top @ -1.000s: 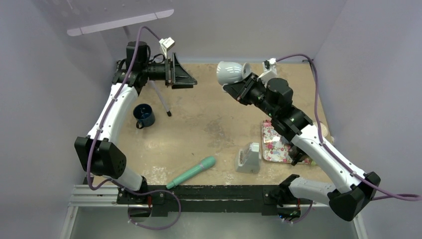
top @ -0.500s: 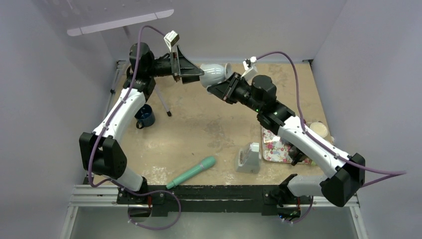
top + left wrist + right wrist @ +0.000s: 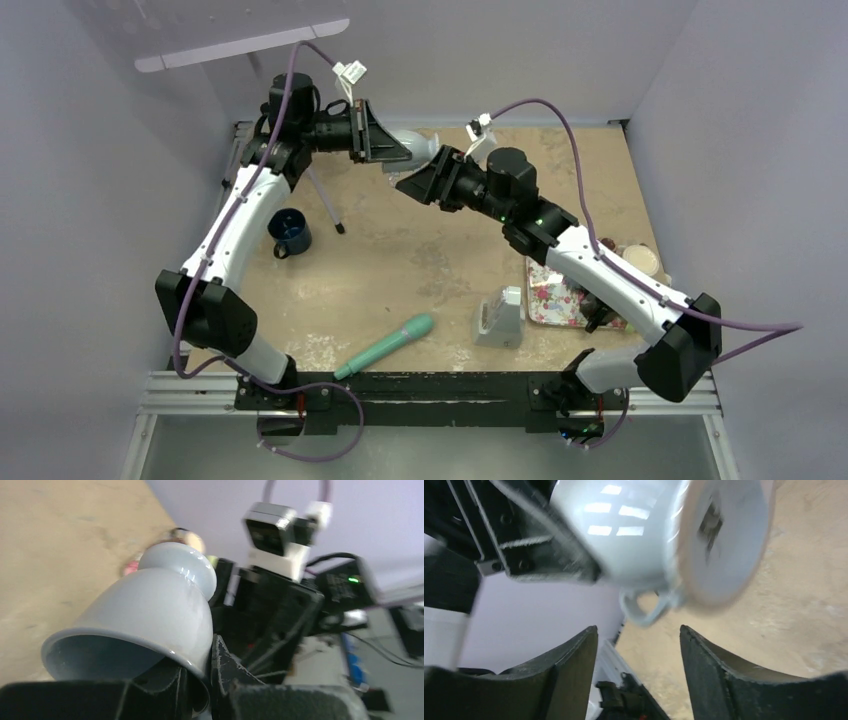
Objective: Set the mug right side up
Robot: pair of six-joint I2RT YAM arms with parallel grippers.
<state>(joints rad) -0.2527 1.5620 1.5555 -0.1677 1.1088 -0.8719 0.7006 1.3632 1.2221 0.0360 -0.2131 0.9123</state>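
A white footed mug hangs in the air over the back of the table, lying on its side. Its mouth faces my left gripper, which is shut on the rim, one finger inside and one outside. The left wrist view shows the mug close up, with the right arm behind it. My right gripper is open just below the mug's foot, touching nothing. Seen from the right wrist, the mug shows its base and its handle hanging down, above the open right gripper.
A dark blue cup stands upright at the left beside a small tripod. A teal tool lies near the front edge. A grey holder, a floral tray and a small bowl sit at the right.
Both arms came together at the back centre. My left gripper closed on the mug's rim. My right gripper, which carried the mug, has opened and let go.
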